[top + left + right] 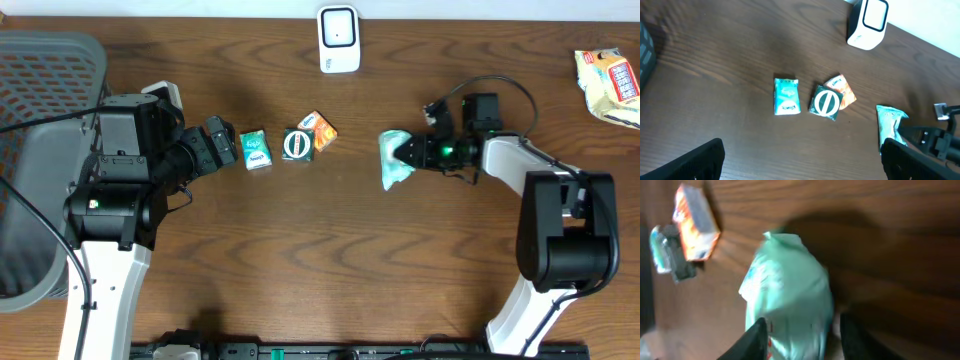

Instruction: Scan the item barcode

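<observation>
A mint-green packet [393, 160] [790, 295] [887, 125] lies on the wooden table right of centre. My right gripper [410, 152] [805, 341] straddles its near end, jaws parted, with a gap showing between the packet and one finger [856, 337]. The white barcode scanner [339, 38] [868, 23] stands at the far edge. My left gripper [222, 143] [802, 165] hovers wide open over bare wood, nothing between its fingers, just left of a teal packet [256, 149] [786, 96].
A dark green item with a round logo [297, 145] [825, 102] and an orange box [320, 131] [695, 222] sit together mid-table. A grey basket [40, 150] fills the left edge. A snack bag [608, 85] lies at the far right.
</observation>
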You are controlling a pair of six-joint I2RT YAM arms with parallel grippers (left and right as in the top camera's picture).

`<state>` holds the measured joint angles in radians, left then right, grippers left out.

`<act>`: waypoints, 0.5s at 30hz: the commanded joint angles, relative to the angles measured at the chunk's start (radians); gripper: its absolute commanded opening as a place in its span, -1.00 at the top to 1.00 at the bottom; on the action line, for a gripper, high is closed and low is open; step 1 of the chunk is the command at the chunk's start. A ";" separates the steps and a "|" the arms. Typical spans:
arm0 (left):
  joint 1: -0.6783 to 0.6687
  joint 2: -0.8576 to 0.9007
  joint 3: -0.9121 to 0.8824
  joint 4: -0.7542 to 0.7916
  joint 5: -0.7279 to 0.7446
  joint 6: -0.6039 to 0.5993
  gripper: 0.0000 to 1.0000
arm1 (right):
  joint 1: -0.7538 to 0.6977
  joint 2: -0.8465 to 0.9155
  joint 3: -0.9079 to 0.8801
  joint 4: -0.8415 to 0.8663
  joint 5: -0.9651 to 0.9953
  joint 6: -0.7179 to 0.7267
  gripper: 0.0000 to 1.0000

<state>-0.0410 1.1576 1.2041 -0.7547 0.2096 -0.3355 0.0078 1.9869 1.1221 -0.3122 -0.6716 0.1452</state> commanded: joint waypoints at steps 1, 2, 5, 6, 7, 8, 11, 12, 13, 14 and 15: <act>0.003 -0.001 0.015 0.000 -0.006 0.017 -0.95 | -0.051 -0.026 0.047 -0.030 0.034 -0.003 0.07; 0.003 -0.001 0.015 0.000 -0.006 0.017 -0.96 | -0.056 -0.032 0.056 -0.036 0.033 -0.003 0.03; 0.003 -0.001 0.015 0.000 -0.006 0.017 -0.96 | -0.058 -0.043 0.071 -0.035 0.013 -0.004 -0.23; 0.003 -0.001 0.015 0.000 -0.006 0.017 -0.96 | -0.057 -0.043 0.071 -0.036 -0.003 -0.004 -0.31; 0.003 -0.001 0.015 0.000 -0.006 0.017 -0.96 | -0.056 -0.043 0.071 -0.037 -0.023 -0.004 -0.36; 0.003 -0.001 0.015 0.000 -0.006 0.017 -0.96 | -0.053 -0.043 0.070 -0.041 -0.041 -0.004 -0.36; 0.003 -0.001 0.015 0.000 -0.006 0.017 -0.96 | -0.040 -0.043 0.065 -0.048 -0.038 -0.004 -0.33; 0.003 -0.001 0.015 0.000 -0.006 0.017 -0.96 | -0.035 -0.042 0.063 -0.046 -0.037 -0.004 -0.33; 0.003 -0.001 0.015 0.000 -0.006 0.017 -0.95 | -0.029 -0.039 0.059 -0.039 -0.036 -0.004 -0.34; 0.003 -0.001 0.015 0.000 -0.006 0.017 -0.96 | -0.023 -0.035 0.058 -0.039 -0.029 -0.003 -0.37; 0.003 -0.001 0.015 0.000 -0.006 0.017 -0.96 | -0.017 -0.026 0.058 -0.040 -0.015 -0.003 -0.37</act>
<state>-0.0410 1.1576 1.2041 -0.7547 0.2100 -0.3355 -0.0315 1.9678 1.1770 -0.3542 -0.6807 0.1486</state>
